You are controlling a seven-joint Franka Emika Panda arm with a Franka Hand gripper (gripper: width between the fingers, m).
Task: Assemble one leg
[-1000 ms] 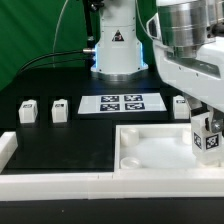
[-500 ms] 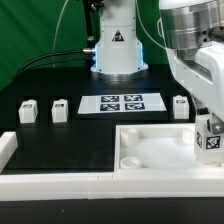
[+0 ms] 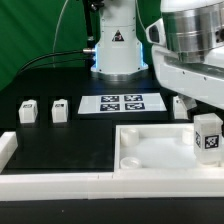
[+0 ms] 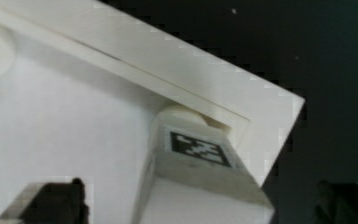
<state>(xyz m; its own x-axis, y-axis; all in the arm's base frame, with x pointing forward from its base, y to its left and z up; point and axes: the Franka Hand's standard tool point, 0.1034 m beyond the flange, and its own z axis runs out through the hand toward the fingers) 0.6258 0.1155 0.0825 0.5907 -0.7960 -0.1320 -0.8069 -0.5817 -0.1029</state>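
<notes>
Gripper [image 4: 202, 205] spread wide on my wrist feed, its dark fingers [image 4: 55, 200] standing clear on either side of the leg [image 3: 208, 137] and gripping nothing. I see the leg upright, long axis vertical, its tag facing the exterior camera, planted at a corner of the white tray [image 3: 150, 150] on the exterior view's right. Beyond the tray lie the marker board [image 3: 122, 102] and three small white blocks [image 3: 60, 110] on the black table [image 3: 60, 140].

Gripper [image 4: 197, 203] fingertips [image 4: 51, 203] blurred, edge-cropped
</notes>
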